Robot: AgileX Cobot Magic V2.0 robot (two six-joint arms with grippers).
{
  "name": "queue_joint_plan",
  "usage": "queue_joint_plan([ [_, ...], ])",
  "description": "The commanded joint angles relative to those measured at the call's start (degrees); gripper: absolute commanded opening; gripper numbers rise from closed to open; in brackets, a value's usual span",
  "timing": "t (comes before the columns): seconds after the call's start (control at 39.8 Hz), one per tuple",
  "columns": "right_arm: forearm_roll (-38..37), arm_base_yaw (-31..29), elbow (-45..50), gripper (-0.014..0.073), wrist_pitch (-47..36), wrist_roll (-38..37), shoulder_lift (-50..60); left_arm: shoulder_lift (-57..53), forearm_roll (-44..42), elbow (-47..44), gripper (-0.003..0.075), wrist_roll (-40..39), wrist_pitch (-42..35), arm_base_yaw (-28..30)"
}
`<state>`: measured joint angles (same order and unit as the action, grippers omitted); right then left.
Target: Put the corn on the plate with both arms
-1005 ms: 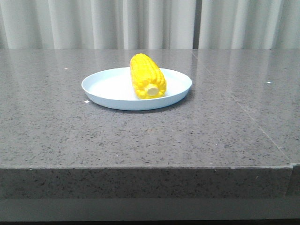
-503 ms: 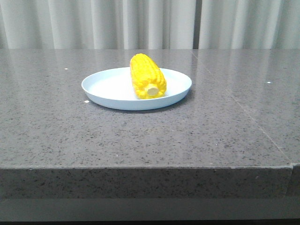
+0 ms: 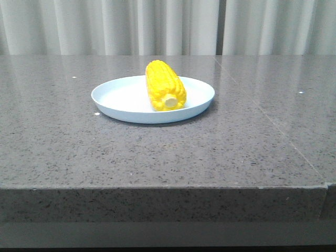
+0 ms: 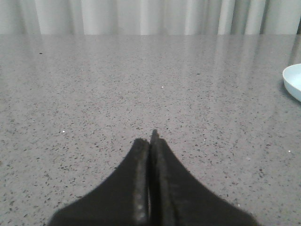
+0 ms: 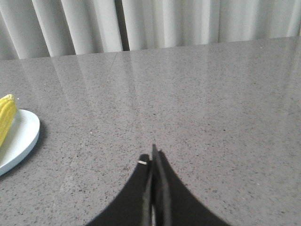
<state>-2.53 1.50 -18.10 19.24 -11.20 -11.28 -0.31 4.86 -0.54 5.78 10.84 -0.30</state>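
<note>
Corn (image 3: 165, 85) lies on the plate (image 3: 113, 100), well apart from both clenched, empty hands (image 4: 151, 141) (image 5: 154, 155).

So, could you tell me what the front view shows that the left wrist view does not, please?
Only the front view shows the corn, lying on the plate with its pale stub end toward the camera, the whole round plate, and the table's near edge. No gripper appears there. Only the left wrist view shows the left gripper, its fingers pressed shut with nothing between them, over bare tabletop apart from the plate. Both share the grey speckled table, the pale curtain behind it, and the plate, though the wrist view catches just a sliver of rim.
</note>
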Motion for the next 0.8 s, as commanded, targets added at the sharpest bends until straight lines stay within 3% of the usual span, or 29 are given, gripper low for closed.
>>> queue_joint_plan([
  [0.0,-0.6,0.6,4.1,-0.0071,-12.6,0.6,0.3,-1.0,0.6,-1.4,-0.0020,0.2,-4.4,0.2],
  [0.13,-0.2,0.8,11.9,-0.0071,-18.0,0.6,2.8,-1.0,0.6,-1.4,-0.0020,0.2,-4.4,0.2],
  [0.28,-0.2,0.1,18.2,-0.0071,-18.6,0.8,5.1,-1.0,0.6,-1.4,-0.0020,0.2,-4.4,0.2],
  [0.48,0.3,-0.3,18.4,-0.0071,-14.7,2.8,8.8,-1.0,0.6,-1.4,-0.0020,0.2,-4.4,0.2],
  [0.78,7.2,-0.4,18.4,-0.0071,-11.7,10.1,12.8,-1.0,0.6,-1.4,-0.0020,0.2,-4.4,0.2],
])
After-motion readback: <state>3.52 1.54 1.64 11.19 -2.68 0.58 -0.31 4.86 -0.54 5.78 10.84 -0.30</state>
